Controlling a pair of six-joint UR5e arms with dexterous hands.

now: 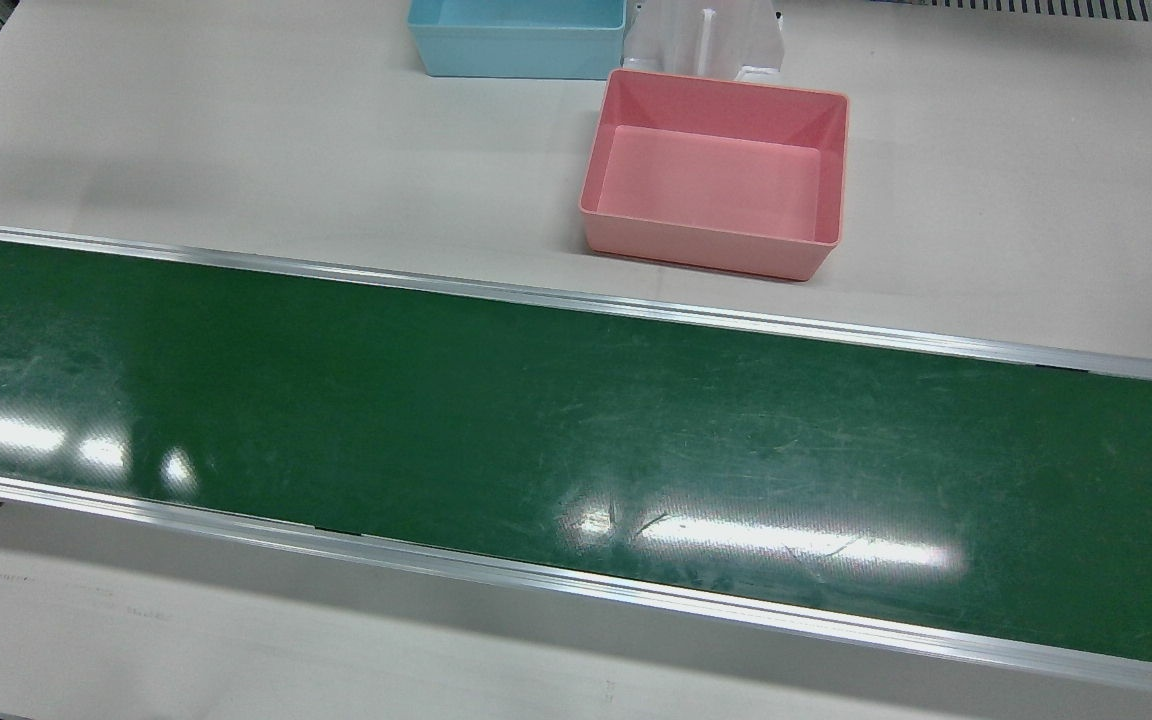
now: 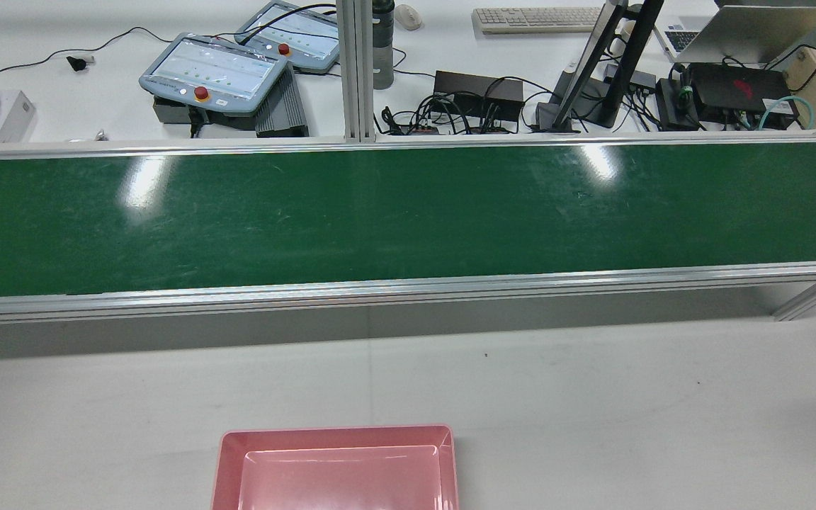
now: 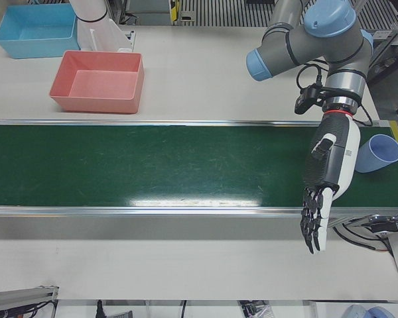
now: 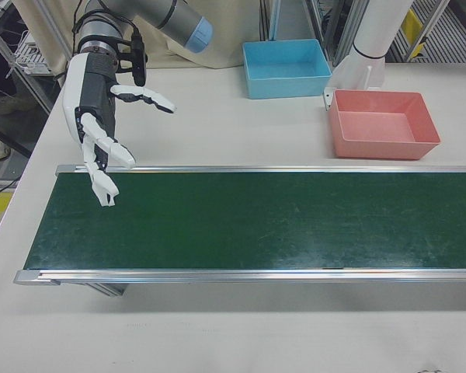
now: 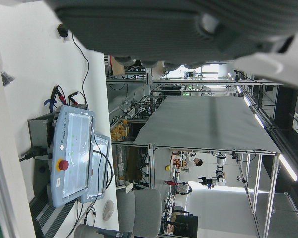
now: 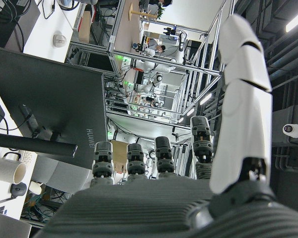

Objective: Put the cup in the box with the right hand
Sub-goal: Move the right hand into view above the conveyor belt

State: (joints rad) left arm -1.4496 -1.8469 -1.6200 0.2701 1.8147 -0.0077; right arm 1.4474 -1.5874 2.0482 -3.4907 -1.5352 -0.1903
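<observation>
A pale blue cup (image 3: 378,154) stands upright at the right end of the green belt (image 3: 152,165) in the left-front view. My left hand (image 3: 327,182) is open just to the left of the cup, fingers pointing nearly level over the belt's near rail, holding nothing. My right hand (image 4: 99,128) is open with its fingers spread, above the far end of the belt (image 4: 256,221) in the right-front view, and it is empty. A pink box (image 1: 706,245) stands empty on the white table behind the belt; it also shows in the right-front view (image 4: 384,148).
A blue box (image 1: 516,62) stands beside the pink one, next to a white arm pedestal (image 1: 706,40). The belt has raised aluminium rails (image 1: 576,298) along both sides. Teach pendants (image 2: 213,71), cables and a monitor stand lie beyond the belt in the rear view.
</observation>
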